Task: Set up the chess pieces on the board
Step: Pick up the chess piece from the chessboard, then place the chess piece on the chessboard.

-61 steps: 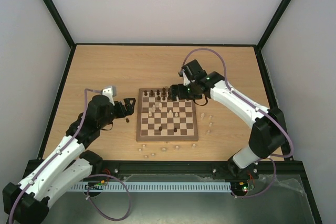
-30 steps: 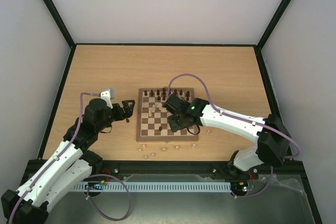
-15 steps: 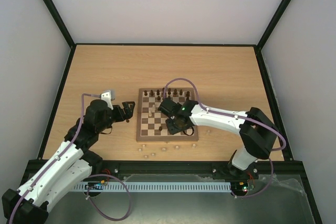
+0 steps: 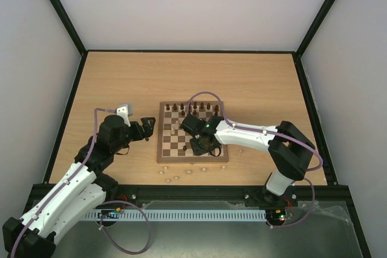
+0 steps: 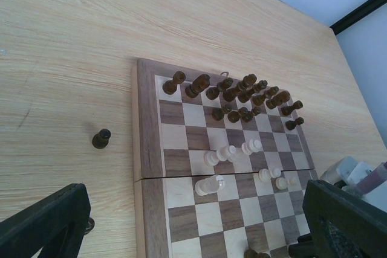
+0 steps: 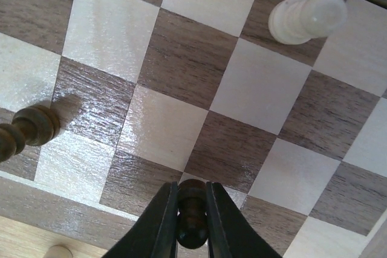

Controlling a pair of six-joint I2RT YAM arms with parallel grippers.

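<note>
The board [image 4: 161,138] lies mid-table, with dark chess pieces [image 5: 236,93] lined along its far rows and pale ones [image 5: 220,155] scattered near the middle. My right gripper [image 6: 192,200] is low over the board's near rows, shut on a dark pawn [image 6: 191,217] whose head shows between the fingers. From above, that right gripper [image 4: 202,144] covers the pawn. Another dark piece [image 6: 27,128] stands to its left and a pale pawn [image 6: 305,16] farther in. My left gripper [image 5: 193,234] hangs open beside the board's left edge, holding nothing, near two dark pieces [image 5: 101,139] on the table.
Loose pale pieces [image 4: 175,176] lie on the table in front of the board, and more pale pieces [image 4: 240,143] to its right. One pale piece [image 6: 57,252] sits just off the board's edge. A black frame [image 4: 66,113] bounds the table.
The right arm swung from the board's far right corner down to its near rows and its jaws closed onto a dark pawn. The left arm hardly moved and stayed open.
</note>
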